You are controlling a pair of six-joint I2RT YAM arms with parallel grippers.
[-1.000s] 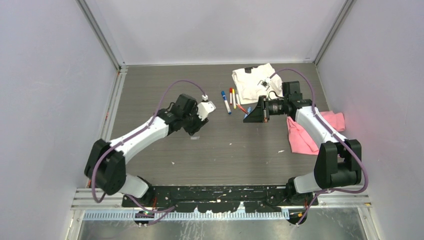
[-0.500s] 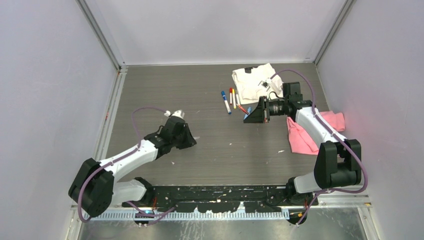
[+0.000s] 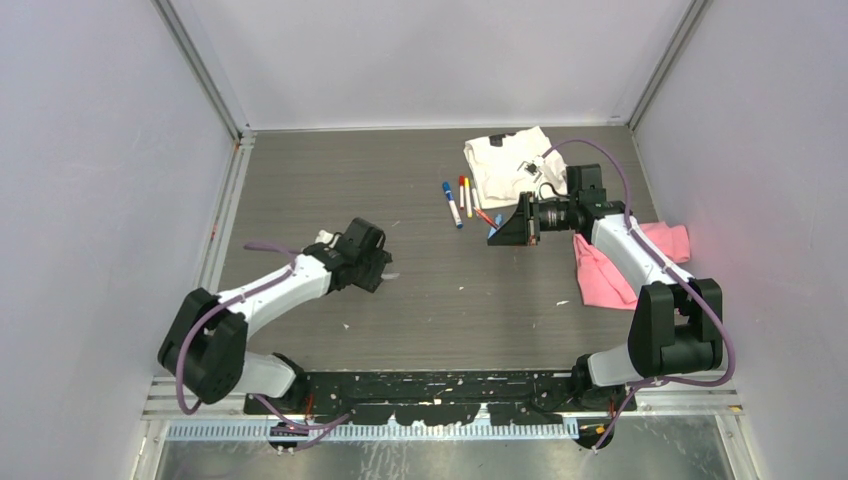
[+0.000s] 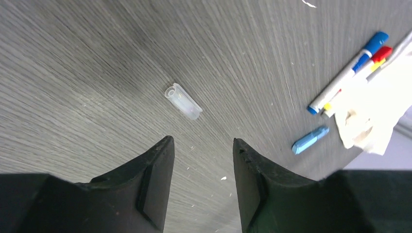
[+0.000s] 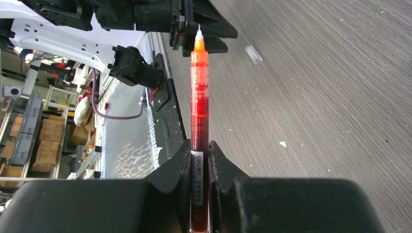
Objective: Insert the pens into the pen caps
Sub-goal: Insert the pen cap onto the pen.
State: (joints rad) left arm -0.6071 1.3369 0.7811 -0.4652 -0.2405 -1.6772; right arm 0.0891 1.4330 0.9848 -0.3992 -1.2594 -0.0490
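A clear grey pen cap (image 4: 183,101) lies on the table just ahead of my left gripper (image 4: 201,145), which is open and empty. The cap also shows in the top view (image 3: 391,275) and in the right wrist view (image 5: 253,53). My right gripper (image 5: 199,150) is shut on a red pen (image 5: 198,97), its uncapped orange tip pointing towards the left arm. Three capped pens (image 3: 458,200) lie side by side left of the white cloth. A light blue cap (image 4: 311,139) lies near them.
A white cloth (image 3: 508,160) lies at the back, touching the pens' ends. A pink cloth (image 3: 610,270) lies under the right arm. Grey walls close in the table on three sides.
My left arm pulled back towards the near left, turned its wrist, then came forward again, fingers now just behind the clear cap. The right arm and its pen have hardly moved.
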